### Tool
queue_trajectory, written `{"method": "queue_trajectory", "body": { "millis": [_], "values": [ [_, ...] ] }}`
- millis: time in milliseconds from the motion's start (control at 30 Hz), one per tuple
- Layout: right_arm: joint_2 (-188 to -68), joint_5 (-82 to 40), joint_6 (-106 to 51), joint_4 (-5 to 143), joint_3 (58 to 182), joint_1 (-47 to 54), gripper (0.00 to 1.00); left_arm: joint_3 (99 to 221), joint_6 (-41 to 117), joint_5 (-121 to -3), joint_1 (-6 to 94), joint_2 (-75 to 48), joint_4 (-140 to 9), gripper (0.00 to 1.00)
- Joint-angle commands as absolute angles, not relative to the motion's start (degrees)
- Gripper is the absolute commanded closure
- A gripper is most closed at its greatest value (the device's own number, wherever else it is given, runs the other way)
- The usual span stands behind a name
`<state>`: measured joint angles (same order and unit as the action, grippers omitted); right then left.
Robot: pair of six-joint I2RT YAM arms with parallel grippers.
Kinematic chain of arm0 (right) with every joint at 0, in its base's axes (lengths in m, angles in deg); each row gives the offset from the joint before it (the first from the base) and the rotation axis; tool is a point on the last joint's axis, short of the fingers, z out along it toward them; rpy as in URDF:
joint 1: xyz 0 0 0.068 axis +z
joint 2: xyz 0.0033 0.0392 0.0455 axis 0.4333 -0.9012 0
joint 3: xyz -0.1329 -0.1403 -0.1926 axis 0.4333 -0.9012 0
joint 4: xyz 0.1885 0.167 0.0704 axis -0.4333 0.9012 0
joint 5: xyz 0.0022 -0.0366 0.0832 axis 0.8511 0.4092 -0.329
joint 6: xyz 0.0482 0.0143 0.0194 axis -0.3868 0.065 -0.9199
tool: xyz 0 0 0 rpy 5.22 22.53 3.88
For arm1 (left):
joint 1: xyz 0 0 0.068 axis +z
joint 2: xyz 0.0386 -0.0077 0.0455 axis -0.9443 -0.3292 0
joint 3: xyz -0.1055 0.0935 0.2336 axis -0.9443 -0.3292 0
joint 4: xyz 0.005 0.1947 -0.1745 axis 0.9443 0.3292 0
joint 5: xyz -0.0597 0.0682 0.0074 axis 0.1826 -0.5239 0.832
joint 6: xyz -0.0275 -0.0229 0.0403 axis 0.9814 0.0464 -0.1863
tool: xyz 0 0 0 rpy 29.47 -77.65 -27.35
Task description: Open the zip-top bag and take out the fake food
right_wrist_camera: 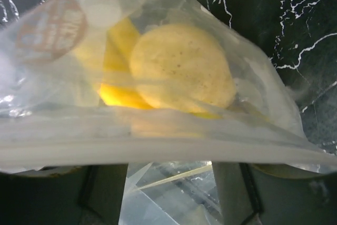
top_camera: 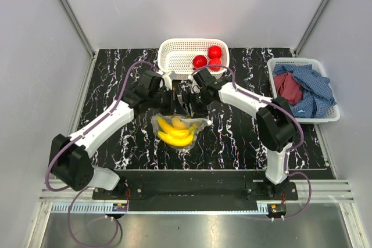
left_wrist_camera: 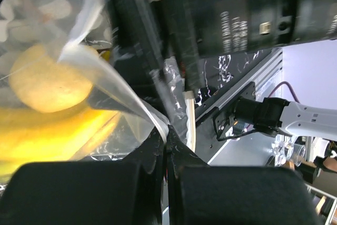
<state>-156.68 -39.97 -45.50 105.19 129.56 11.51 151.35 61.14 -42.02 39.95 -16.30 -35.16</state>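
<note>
One zip-top bag [top_camera: 179,131] edge sits inside left gripper [left_wrist_camera: 166,133].

Tabletop [top_camera: 238,139]: black marble-look surface w/ white veins. Far edge, centre: white mesh basket [top_camera: 169,51] sitting flat, 3 red round fruits [top_camera: 215,51] in its right half. Right side: 2nd white basket [top_camera: 326,117], near the table's edge, w/ a dark red cloth [top_camera: 289,88] & a blue checked cloth [top_camera: 312,96] piled in it. Mid-table: zip-top bag [top_camera: 200,124], clear, yellow banana bunch [top_camera: 174,133] inside; lower end rests on the surface (top end looks lifted, can't tell how much touches). Bag sits near the centre basket, not touching it; the 2 baskets are well apart.
</note>
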Motion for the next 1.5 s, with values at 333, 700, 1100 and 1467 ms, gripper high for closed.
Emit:
{"method": "queue_trajectory", "body": {
  "millis": [333, 700, 1100, 1467],
  "values": [
    [-165.31, -41.38, -46.45, 100.44, 133.17, 12.03, 0.11, 151.42, 56.04, -36.37, 39.58, -20.49, -41.45, 1.00],
    [-165.32, -39.09, -49.89, 91.02, 130.71, 11.94, 0.20, 147.03, 56.31, -35.93, 39.58, -18.56, -43.04, 1.00],
    [-154.53, -39.00, -49.71, 90.93, 126.49, 11.94, 0.71, 145.97, 60.43, -39.26, 42.39, -15.13, -42.96, 1.00],
    [-141.51, -38.03, -49.88, 95.94, 121.74, 11.94, 0.83, 149.48, 60.87, -42.34, 42.83, -12.23, -36.72, 1.00]
  ]
}}
